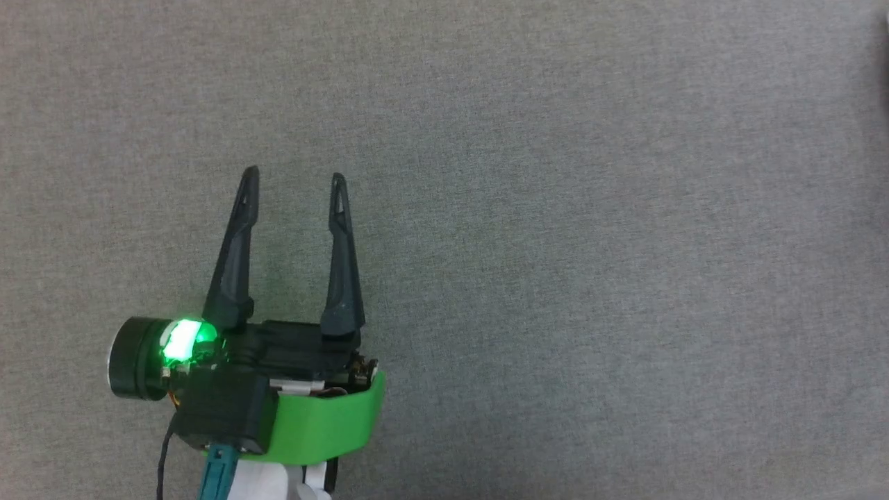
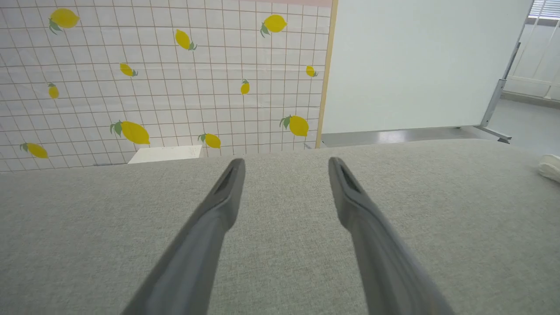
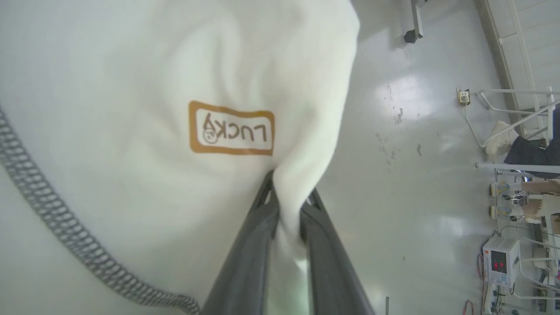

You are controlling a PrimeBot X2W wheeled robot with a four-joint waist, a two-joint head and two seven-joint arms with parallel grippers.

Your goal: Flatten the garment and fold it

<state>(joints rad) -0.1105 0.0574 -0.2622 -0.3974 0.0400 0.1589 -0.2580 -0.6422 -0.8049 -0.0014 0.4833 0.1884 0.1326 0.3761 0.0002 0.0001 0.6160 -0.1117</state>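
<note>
The garment [image 3: 144, 74] is thin white fabric, hanging close in front of the right wrist camera. A tan-bordered "LUCKY" label [image 3: 231, 128] reads upside down on it, and dark grey zigzag stitching [image 3: 39, 199] curves along a seam at the left. My right gripper [image 3: 288, 197] is shut on a fold of this fabric, which is pinched between its two dark fingers. My left gripper [image 1: 293, 182] hovers open over the grey cloth surface [image 1: 590, 243] at the lower left of the head view, fingers [image 2: 227, 188] apart with nothing between them. A bit of white fabric [image 2: 550, 166] lies at the surface's far right edge.
A lemon-patterned tiled wall [image 2: 153, 74] and a white panel [image 2: 415, 61] stand beyond the grey surface. A white flat box [image 2: 166, 154] sits at its far edge. Glossy floor [image 3: 407, 131], metal frames and electronic equipment [image 3: 498, 262] show beside the hanging garment.
</note>
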